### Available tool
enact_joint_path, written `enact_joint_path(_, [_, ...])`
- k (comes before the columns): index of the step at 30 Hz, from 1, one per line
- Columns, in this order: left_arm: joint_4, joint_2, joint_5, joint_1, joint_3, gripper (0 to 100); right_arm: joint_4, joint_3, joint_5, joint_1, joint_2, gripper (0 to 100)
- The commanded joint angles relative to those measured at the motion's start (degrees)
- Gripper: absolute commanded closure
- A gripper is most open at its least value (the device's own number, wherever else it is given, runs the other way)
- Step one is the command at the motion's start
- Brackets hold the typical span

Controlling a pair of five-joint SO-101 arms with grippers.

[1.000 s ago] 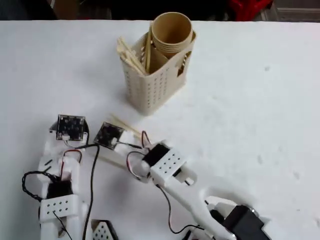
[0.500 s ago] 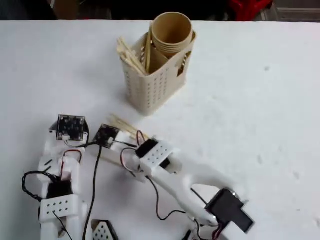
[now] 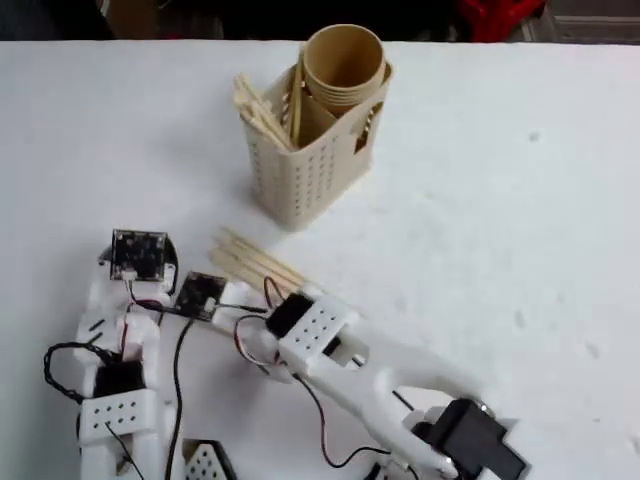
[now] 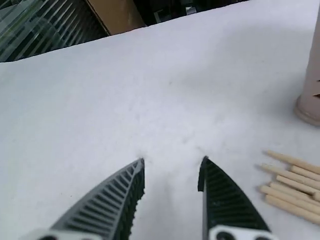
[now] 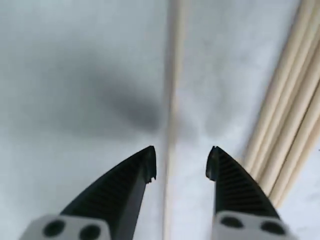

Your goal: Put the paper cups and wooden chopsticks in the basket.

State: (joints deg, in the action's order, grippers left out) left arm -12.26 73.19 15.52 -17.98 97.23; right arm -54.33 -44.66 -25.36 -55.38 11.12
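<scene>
Collecting the loose chopsticks looks to be the step in hand. The paper cups (image 3: pixel 345 65) sit stacked in the basket (image 3: pixel 305 185), with the stored chopsticks (image 3: pixel 262 108) leaning in the compartment beside them.

High view. The loose bundle (image 3: pixel 250 260) lies flat on the table (image 3: pixel 500 200), near the basket on the arms' side and not touching it. Its long axis slants: 1 end points past the basket's near corner, and the other runs under the right arm (image 3: pixel 325 340). The left arm (image 3: pixel 120 390) sits farther from the basket than the bundle does.

Left wrist view. The left gripper (image 4: pixel 170 167) is spread with nothing between its jaws. Its tips are at or just above the table; I cannot tell which. The bundle's ends lie just beside it, on the basket's side.

Right wrist view. The right gripper (image 5: pixel 180 162) is parted and straddles 1 single chopstick (image 5: pixel 172 95), which lies apart from the bundle and roughly parallel to it. The stick's axis runs straight ahead between the jaws, so they would close across its width.

Next move (judgement): lower, pinch the single stick, lift it, tip it upright and drop it end-first into the basket's chopstick compartment. The thin stick may roll or slip in the pinch.
</scene>
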Motion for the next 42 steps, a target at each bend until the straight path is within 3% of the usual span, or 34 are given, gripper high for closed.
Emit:
enact_joint_path(1, [-0.2, 1.1, -0.4, 0.5, 0.0, 81, 0.2, -0.1, -1.1, -1.1, 0.7, 82.6])
enact_joint_path(13, [-0.2, 1.1, -0.4, 0.3, 0.0, 81, -4.9, 10.6, -0.7, 1.8, -13.8, 83.6])
enact_joint_path(17, [-0.2, 1.1, -0.4, 0.3, 0.0, 81, -4.7, 10.8, -0.5, 2.2, -13.1, 95.5])
enact_joint_path(29, [-0.2, 1.1, -0.4, 0.3, 0.0, 81, -4.9, 10.9, -0.4, 13.0, -12.5, 98.1])
enact_joint_path(38, [-0.2, 1.1, -0.4, 0.3, 0.0, 81, -13.9, 9.8, 3.6, 14.3, 10.1, 98.1])
enact_joint_path(42, [-0.2, 1.1, -0.4, 0.4, 0.0, 81, -14.6, 8.2, 3.5, 19.4, 23.0, 98.1])
